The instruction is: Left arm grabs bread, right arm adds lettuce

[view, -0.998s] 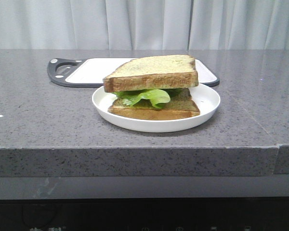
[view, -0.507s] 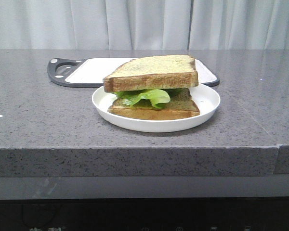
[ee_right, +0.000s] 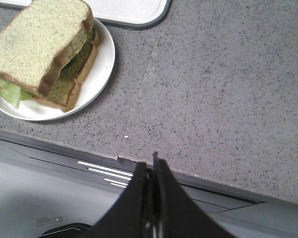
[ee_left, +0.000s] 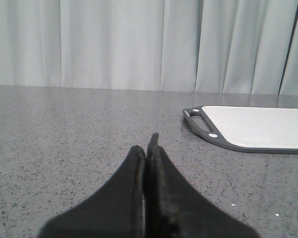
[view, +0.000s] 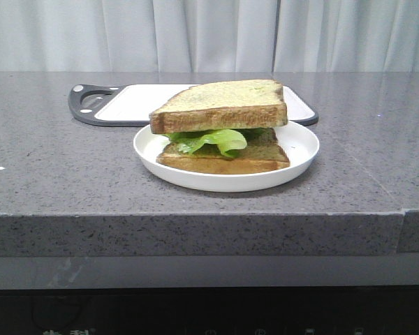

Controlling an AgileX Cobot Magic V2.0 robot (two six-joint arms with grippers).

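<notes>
A thick toasted bread slice (view: 223, 103) lies on top of a green ruffled lettuce leaf (view: 213, 139), which rests on a thinner slice (view: 230, 160) in a white plate (view: 300, 150). The stack also shows in the right wrist view, bread (ee_right: 37, 39) and lettuce (ee_right: 12, 93). Neither arm shows in the front view. My left gripper (ee_left: 148, 148) is shut and empty, low over the grey counter, away from the plate. My right gripper (ee_right: 150, 166) is shut and empty, above the counter's front edge, to the right of the plate (ee_right: 97, 79).
A white cutting board with a dark grey rim (view: 91, 112) lies behind the plate; it also shows in the left wrist view (ee_left: 208, 134) and the right wrist view (ee_right: 139, 22). Grey stone counter (view: 56, 167) with a front edge; pale curtains behind.
</notes>
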